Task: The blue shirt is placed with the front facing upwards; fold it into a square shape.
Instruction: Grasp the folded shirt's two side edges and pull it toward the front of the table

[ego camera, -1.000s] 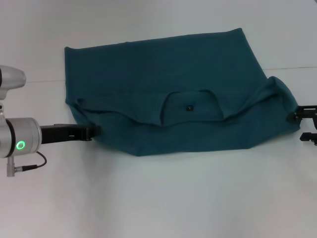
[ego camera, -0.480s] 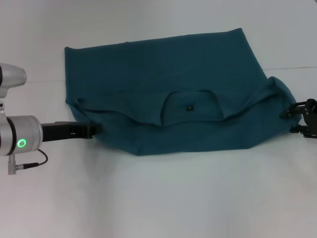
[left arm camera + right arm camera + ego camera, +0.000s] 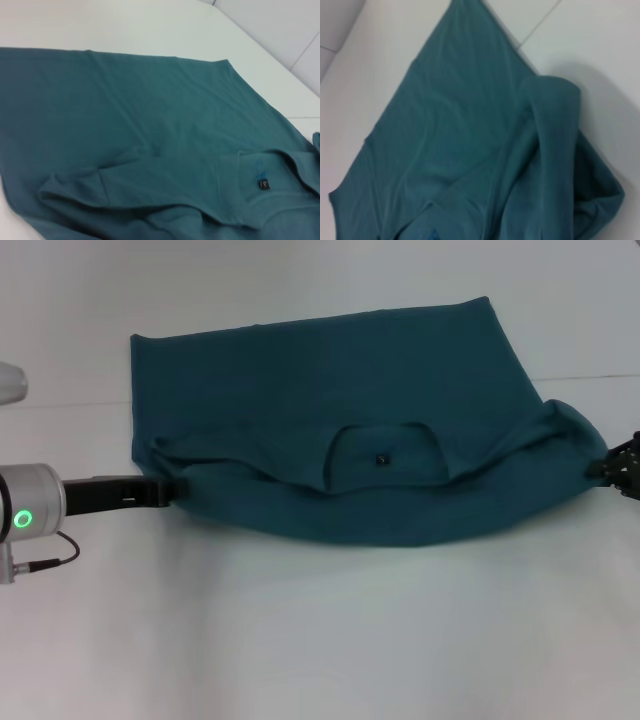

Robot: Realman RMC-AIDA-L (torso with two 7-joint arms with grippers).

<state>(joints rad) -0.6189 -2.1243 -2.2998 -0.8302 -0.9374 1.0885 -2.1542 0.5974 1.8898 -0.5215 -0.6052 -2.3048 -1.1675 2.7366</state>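
**Head view: left end pinched, fold may skew**

I have the blue shirt (image 3: pixel 340 430) spread mid-table, near edge doubled over. Left gripper (image 3: pixel 172 491) looks closed on its left end, right gripper (image 3: pixel 618 464) still closing on the right sleeve. Uneven pulling could slip a pinch or twist the fold.

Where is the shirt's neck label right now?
In the head view the small dark neck label sits inside the round collar near the middle of the blue shirt, roughly midway between the left hand and right hand.
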